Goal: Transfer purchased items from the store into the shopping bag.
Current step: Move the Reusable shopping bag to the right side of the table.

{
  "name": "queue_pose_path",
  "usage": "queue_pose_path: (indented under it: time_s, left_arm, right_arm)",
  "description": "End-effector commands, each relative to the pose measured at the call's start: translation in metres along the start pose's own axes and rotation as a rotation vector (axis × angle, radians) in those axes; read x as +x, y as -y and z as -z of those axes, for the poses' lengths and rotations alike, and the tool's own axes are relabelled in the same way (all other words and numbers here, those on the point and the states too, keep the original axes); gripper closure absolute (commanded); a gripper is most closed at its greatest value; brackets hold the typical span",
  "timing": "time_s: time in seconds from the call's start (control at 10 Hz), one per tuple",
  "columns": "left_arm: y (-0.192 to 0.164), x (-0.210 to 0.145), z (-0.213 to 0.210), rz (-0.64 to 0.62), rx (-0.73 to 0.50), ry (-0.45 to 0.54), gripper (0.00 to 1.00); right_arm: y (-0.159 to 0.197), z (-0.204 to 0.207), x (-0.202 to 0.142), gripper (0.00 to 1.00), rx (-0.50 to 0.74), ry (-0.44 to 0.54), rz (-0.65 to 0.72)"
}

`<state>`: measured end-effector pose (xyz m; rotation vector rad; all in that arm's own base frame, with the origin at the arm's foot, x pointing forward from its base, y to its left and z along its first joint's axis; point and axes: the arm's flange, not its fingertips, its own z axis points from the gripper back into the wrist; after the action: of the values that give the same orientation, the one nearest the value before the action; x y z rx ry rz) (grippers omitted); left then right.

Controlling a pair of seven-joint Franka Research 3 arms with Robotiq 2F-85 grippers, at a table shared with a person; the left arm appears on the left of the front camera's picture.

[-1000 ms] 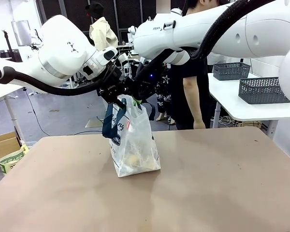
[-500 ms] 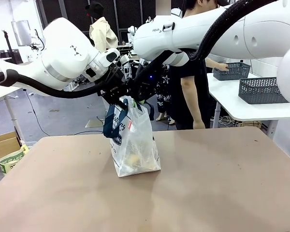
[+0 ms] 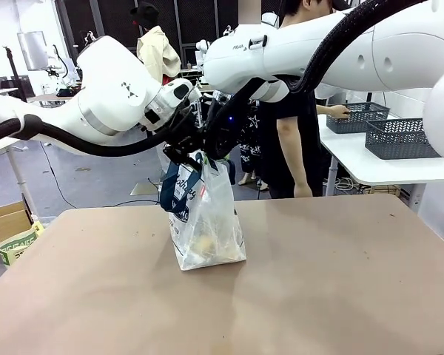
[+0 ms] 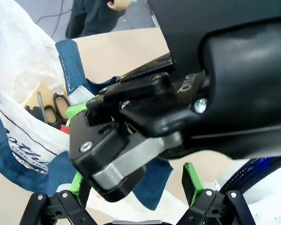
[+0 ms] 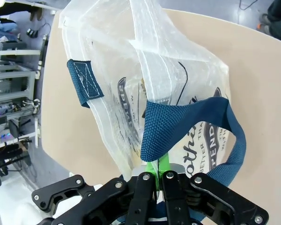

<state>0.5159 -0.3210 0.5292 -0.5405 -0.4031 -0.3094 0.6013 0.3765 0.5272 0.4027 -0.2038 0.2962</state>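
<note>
The clear shopping bag (image 3: 207,218) with navy handles and lettering stands on the tan table (image 3: 318,281). Yellowish items (image 3: 206,244) lie at its bottom. Both grippers meet at its top. My right gripper (image 3: 216,148) is shut on the bag's upper edge by a navy handle (image 5: 192,122), its green pads pressed together (image 5: 158,168). My left gripper (image 3: 183,152) is open, and in the left wrist view its green pads (image 4: 77,180) stand wide apart either side of the handle strap and the right gripper's black fingers. Black-handled scissors (image 4: 51,107) and a tan item show inside the bag.
Two dark grey mesh baskets (image 3: 401,137) (image 3: 359,116) stand on a white side table at the far right. A person in black stands beyond the table with a hand (image 3: 339,111) on the farther basket. A cardboard box (image 3: 6,222) sits on the floor at left.
My left arm has swung right and closed in on the bag's top. The bag's left handle has shifted slightly right. The person has reached a hand to the far basket.
</note>
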Motion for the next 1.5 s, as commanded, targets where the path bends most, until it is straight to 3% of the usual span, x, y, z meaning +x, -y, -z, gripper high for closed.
queue_pose_path:
  time_s: [0.0, 0.3, 0.8, 1.4]
  left_arm:
    - [0.005, -0.003, 0.007, -0.018, 0.039, 0.007, 0.0]
    - [0.0, -0.008, 0.012, -0.019, 0.073, -0.017, 0.04]
    - [-0.003, -0.008, 0.011, -0.036, 0.088, -0.004, 0.97]
    - [-0.011, -0.015, -0.001, -0.049, 0.141, -0.069, 1.0]
  right_arm:
    - [0.0, 0.002, 0.001, 1.0, 0.043, -0.003, 0.014]
    - [0.0, 0.002, 0.001, 1.0, 0.047, -0.002, 0.014]
    - [0.001, 0.002, 0.002, 1.0, 0.052, -0.005, 0.014]
    - [0.003, 0.003, 0.001, 1.0, 0.039, -0.024, 0.002]
